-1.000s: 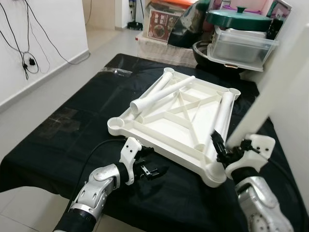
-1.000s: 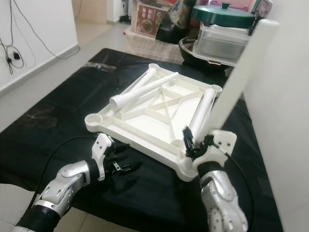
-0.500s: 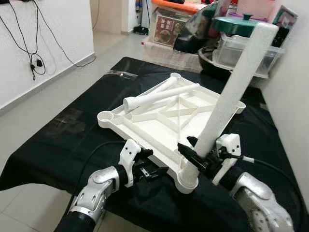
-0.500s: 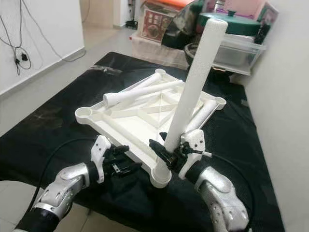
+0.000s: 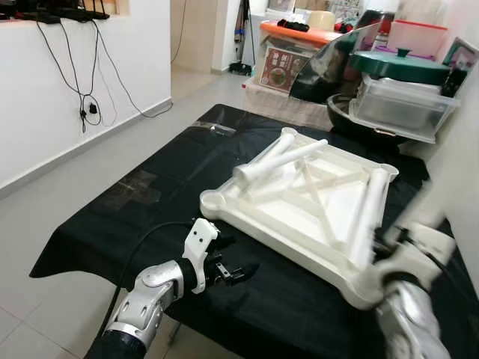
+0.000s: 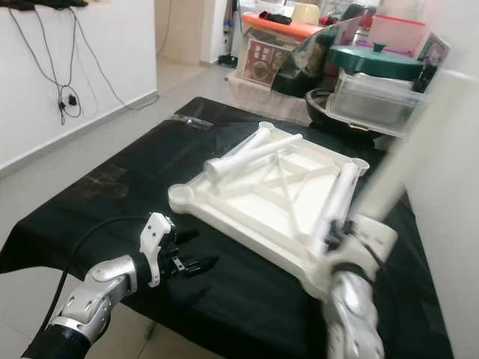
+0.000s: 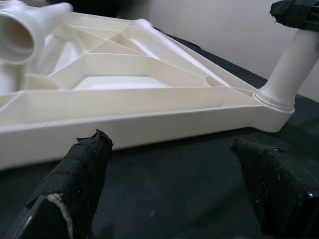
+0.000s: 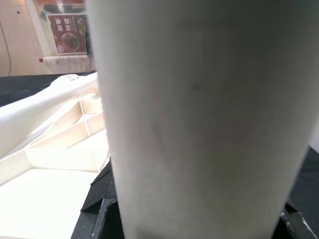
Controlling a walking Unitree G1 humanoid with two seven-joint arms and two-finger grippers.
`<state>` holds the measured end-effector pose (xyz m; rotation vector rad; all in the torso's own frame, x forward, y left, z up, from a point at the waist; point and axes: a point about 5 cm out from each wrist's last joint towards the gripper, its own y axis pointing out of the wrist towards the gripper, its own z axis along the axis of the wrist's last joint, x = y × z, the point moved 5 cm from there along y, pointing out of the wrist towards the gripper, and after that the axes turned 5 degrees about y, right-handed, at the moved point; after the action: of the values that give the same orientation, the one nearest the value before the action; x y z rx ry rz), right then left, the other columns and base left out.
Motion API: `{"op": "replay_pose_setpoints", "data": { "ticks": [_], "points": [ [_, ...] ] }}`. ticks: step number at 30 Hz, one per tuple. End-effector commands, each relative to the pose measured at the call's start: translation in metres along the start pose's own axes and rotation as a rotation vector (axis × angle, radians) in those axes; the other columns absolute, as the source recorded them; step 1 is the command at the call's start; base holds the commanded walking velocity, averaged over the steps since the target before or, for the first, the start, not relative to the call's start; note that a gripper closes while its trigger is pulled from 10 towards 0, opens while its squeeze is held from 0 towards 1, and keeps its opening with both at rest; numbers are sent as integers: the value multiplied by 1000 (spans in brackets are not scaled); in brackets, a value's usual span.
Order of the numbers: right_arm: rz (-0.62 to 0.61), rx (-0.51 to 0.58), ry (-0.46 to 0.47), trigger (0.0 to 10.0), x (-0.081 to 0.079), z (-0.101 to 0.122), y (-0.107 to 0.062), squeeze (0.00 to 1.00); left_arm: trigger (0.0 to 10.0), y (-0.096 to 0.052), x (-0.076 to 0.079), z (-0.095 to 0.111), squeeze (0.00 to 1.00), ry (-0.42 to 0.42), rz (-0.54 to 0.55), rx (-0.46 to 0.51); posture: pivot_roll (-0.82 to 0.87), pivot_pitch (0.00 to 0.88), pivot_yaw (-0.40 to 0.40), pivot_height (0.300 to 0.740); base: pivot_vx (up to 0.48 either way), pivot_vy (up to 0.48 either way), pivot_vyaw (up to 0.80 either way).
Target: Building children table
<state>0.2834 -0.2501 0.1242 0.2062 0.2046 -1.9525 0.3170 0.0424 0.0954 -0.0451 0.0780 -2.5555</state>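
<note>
The white children's table top [image 5: 299,206] lies upside down on a black cloth. Two loose white legs [image 5: 278,158] rest crossed on its far left, and a third leg [image 5: 371,211] lies along its right side. My right gripper [image 6: 352,233] is shut on a fourth leg [image 6: 408,149], which stands in the near right corner socket [image 7: 273,102] and leans up to the right, blurred. In the right wrist view that leg [image 8: 199,114] sits close between the black fingers. My left gripper [image 5: 238,258] hovers open just before the table top's near edge [image 7: 129,127], with nothing between its fingers [image 7: 75,189].
The black-covered work table [image 5: 142,194] ends close to me and at the left, with tiled floor [image 5: 45,217] beyond. Behind stand a green-lidded pot [image 5: 404,63], a clear plastic box [image 5: 400,108] and a dark wok [image 5: 352,123]. A white wall [image 6: 456,194] is tight on the right.
The camera has swung, shifting the whole picture. My right arm with the held leg has moved and is now blurred, the leg leaning right. The left gripper stays open near the edge.
</note>
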Motion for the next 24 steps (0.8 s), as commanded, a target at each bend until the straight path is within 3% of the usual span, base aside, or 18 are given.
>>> {"op": "replay_pose_setpoints", "data": {
  "ticks": [1,2,3,4,7,8,9,10,11,12,13,15,18,19,20,21,23,24],
  "points": [
    [120,-61,28,10000,-23,-14,-8,278,10000,4,7,-4,0,5,-31,-15,92,0,-103,740,0,0,0],
    [120,-61,28,10000,-23,-14,-8,278,10000,4,7,-4,0,5,-31,-15,92,0,-103,740,0,0,0],
    [188,-38,29,10000,-34,-8,-8,1000,10000,4,7,-4,0,4,-31,-14,93,0,-104,740,0,0,0],
    [261,-43,54,10000,-46,-6,-8,1000,10000,5,7,-3,0,4,-32,-13,96,0,-105,740,0,0,0],
    [309,-50,71,10000,-53,-5,-7,1000,10000,5,7,-3,0,3,-33,-12,96,0,-105,740,0,0,0],
    [386,-57,73,10000,-62,-2,-7,153,10000,5,7,-2,0,4,-33,-10,103,0,-112,740,0,0,0],
    [527,-77,79,10000,-78,3,-11,0,10000,5,6,-1,0,4,-29,-8,106,0,-112,740,0,0,0],
    [703,-98,66,10000,-94,8,-20,0,10000,4,5,-1,0,5,-26,-7,110,0,-113,740,0,0,0],
    [703,-98,66,10000,-94,8,-20,0,10000,4,5,-1,0,5,-26,-7,110,0,-113,740,0,0,0],
    [839,-118,54,10000,-104,10,-31,0,10000,3,4,-1,0,5,-24,-8,110,0,-113,740,0,0,0],
    [839,-118,54,10000,-104,10,-31,0,10000,3,4,-1,0,5,-24,-8,110,0,-113,740,0,0,0],
    [1053,-190,8,10000,-115,7,-49,0,10000,2,4,-2,0,7,-24,-10,116,0,-120,740,0,0,0],
    [1151,-245,-33,10000,-118,-3,-57,0,10000,2,2,-2,0,8,-18,-10,116,0,-120,740,0,0,0],
    [1168,-268,-38,8000,-119,-10,-58,0,10000,2,2,-1,0,8,-16,-9,131,0,-130,740,0,0,0],
    [1174,-282,-39,8000,-119,-14,-58,0,10000,3,3,-1,0,9,-15,-8,131,0,-130,740,0,0,0],
    [1091,-282,-56,0,-116,-22,-46,0,10000,2,3,-1,0,9,-14,-7,137,0,-134,740,0,0,0],
    [1091,-282,-56,0,-116,-22,-46,0,10000,2,3,-1,0,9,-14,-7,137,0,-134,740,0,0,0],
    [975,-286,-75,0,-110,-30,-30,0,10000,2,3,-1,0,9,-12,-7,137,0,-133,740,0,0,0]
  ]
}}
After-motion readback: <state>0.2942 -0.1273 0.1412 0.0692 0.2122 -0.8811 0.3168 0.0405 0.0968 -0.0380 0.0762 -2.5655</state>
